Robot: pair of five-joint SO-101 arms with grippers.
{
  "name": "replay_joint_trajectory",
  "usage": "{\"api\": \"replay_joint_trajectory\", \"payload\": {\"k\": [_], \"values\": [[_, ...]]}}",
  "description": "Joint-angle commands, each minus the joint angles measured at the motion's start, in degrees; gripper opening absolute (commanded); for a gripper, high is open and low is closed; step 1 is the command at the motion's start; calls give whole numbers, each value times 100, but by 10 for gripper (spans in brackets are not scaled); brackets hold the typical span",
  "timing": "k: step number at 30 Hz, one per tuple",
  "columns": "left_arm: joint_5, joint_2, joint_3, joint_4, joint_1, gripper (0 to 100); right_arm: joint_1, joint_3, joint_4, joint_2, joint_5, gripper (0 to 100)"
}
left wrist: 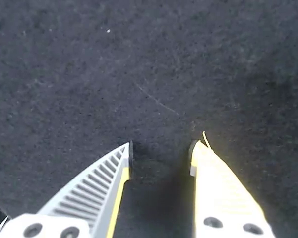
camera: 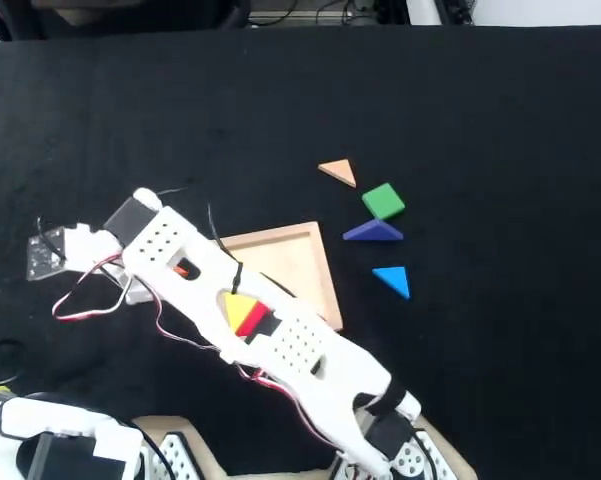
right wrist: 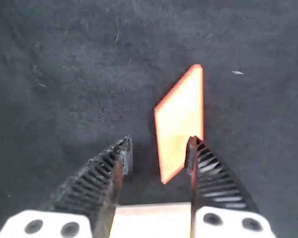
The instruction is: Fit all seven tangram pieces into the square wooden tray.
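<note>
Orange tangram piece (right wrist: pixel 180 121) lies flat on the counter (right wrist: pixel 64 59) between the parted fingers of the empty right claw (right wrist: pixel 158 146), nearer one finger; closing off-centre could skew or flip it. Elsewhere the left claw (left wrist: pixel 161 151) stands open and empty. The high view adds the tray (camera: pixel 270 237), crossed by an arm, and the green square (camera: pixel 384 200) outside it.

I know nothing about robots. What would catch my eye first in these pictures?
A long white arm stretches diagonally across the black table, covering part of the square wooden tray. Beside the tray lie a tan triangle, a green square, a dark blue triangle and a light blue triangle. In the right wrist view, a bright orange parallelogram lies on the cloth at the fingertips of the open right gripper.
</note>
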Motion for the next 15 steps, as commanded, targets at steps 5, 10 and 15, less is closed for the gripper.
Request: {"api": "replay_joint_trajectory", "payload": {"k": [5, 10, 15], "values": [[35, 70, 180, -114, -101, 199, -211, -462, -114, 382, 105, 187], [35, 70, 180, -114, -101, 199, -229, -743, -70, 708, 105, 187], [35, 70, 180, -114, -101, 199, -220, -927, -53, 866, 105, 187]]}}
